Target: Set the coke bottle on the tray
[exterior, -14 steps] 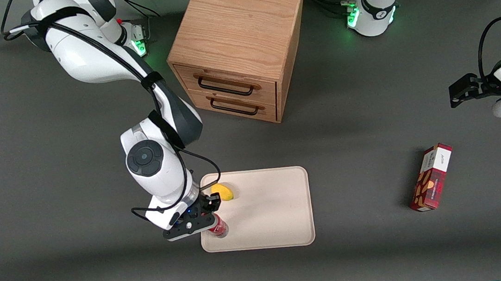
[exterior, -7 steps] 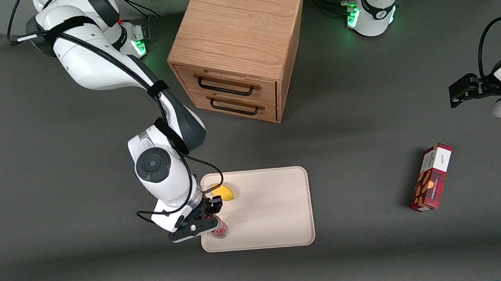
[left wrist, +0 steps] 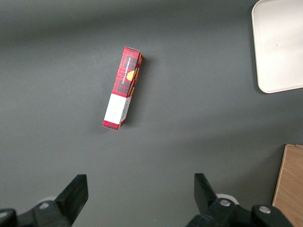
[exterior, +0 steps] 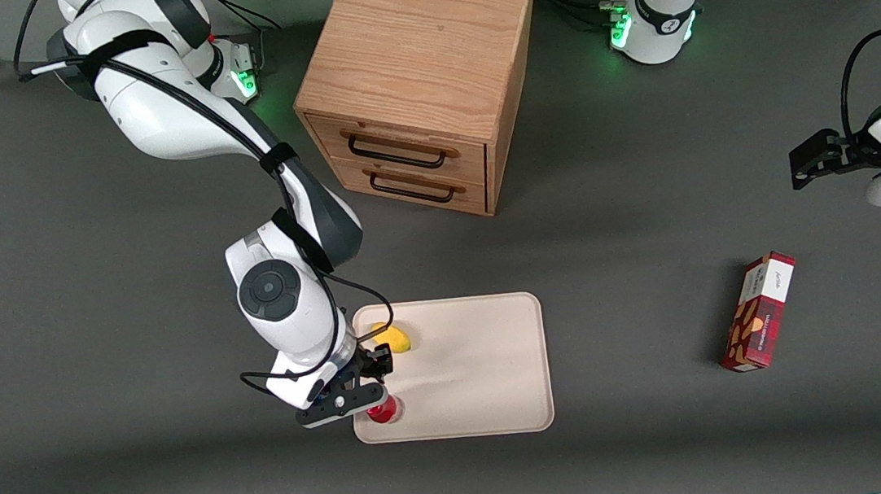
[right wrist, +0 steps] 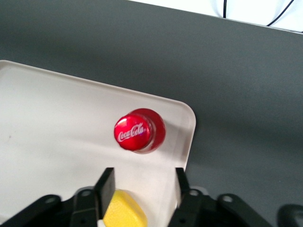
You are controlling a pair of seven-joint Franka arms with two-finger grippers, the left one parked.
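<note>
Coke bottle (right wrist: 140, 131) standing upright on tray (right wrist: 57, 123); gripper (exterior: 361, 386) hovering above, jaws wide — lifting straight up avoids tipping it.

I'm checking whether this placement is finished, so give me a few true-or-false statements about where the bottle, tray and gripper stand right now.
1. The coke bottle stands upright on the tray. True.
2. The gripper is shut on the bottle. False: it is open, above the tray, with the bottle free of its fingers.
3. A yellow object also lies on the tray. True.
4. The bottle sits in the tray's middle. False: it stands near a corner, toward the working arm's end.
5. The red plaid box is on the tray. False: it lies on the table, toward the parked arm's end.
</note>
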